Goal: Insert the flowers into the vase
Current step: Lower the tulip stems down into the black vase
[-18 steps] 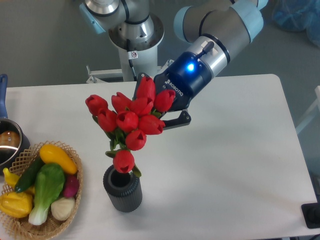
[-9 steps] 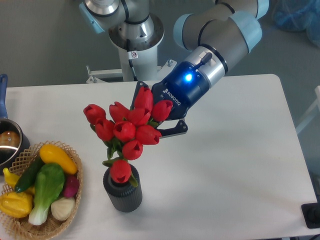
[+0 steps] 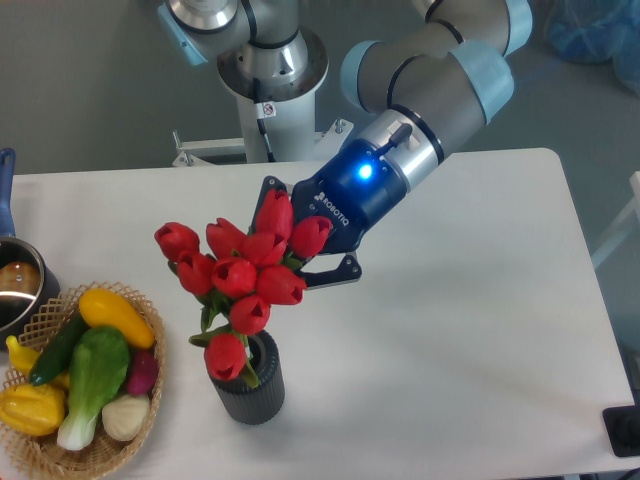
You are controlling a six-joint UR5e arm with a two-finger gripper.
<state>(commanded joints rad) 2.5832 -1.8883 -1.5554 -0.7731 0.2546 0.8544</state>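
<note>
We see the pincer (image 3: 300, 240) gripping the flowers (image 3: 237, 272), tilted over the vase (image 3: 248, 380) on the tabletop (image 3: 450, 330), the lowest bud at the vase's mouth. Left of the vase stands a wicker basket (image 3: 150, 400) of toy vegetables (image 3: 90, 370); a pot (image 3: 15, 285) sits at the far left edge.

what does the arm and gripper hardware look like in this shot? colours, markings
Arm: grey cylindrical links with pale blue joint caps. A silver band sits at the wrist, with a small black stub on it. Gripper: dark blue-black body with white ROBOTIQ lettering, a lit blue LED, and black fingers. The arm's grey base column carries a small white label with red. No loose cables visible.
</note>
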